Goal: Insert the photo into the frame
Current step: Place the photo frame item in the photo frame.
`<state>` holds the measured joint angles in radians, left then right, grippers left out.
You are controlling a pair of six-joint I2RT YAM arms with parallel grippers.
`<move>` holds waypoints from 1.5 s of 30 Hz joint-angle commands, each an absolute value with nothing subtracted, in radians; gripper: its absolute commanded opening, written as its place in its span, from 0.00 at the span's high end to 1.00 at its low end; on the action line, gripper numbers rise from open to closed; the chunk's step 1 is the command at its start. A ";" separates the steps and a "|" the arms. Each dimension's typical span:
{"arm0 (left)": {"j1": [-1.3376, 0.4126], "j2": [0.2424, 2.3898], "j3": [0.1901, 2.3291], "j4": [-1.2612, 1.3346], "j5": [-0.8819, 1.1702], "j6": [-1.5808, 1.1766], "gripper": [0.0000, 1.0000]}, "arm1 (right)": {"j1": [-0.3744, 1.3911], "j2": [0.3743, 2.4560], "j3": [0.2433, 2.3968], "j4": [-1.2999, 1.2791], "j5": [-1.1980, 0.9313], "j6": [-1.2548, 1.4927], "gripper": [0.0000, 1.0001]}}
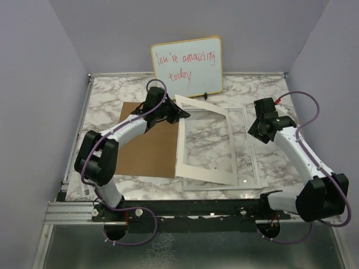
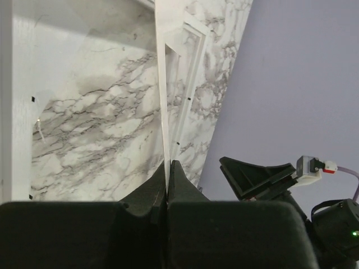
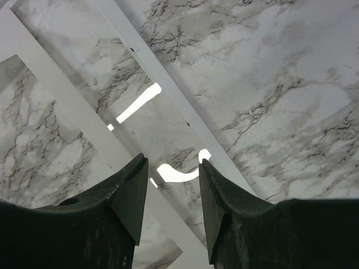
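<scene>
- Left claw, centre, pinches the white mat by its top corner, holding it tilted above the frame.
- Right claw gapes, empty.
- Next, likely: move the mat aside.

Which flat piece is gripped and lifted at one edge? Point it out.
The white mat with the cut-out window: the left gripper pinches its edge, tilting it up. The brown backing board and the frame lie flat.

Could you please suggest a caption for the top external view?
Left gripper pinches an edge of the white mat over the frame; right gripper hovers open above its rim.
</scene>
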<state>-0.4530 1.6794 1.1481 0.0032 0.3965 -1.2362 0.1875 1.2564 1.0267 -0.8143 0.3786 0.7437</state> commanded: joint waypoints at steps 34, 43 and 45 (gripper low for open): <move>-0.550 2.000 1.264 -0.020 0.450 -1.013 0.82 | 0.006 1.605 0.930 -0.664 0.375 0.739 0.58; -0.580 2.050 1.311 -0.020 0.461 -1.024 0.78 | -0.023 1.613 0.918 -0.634 0.329 0.719 0.62; -0.584 2.054 1.312 -0.024 0.456 -1.028 0.78 | -0.027 1.612 0.914 -0.629 0.317 0.716 0.62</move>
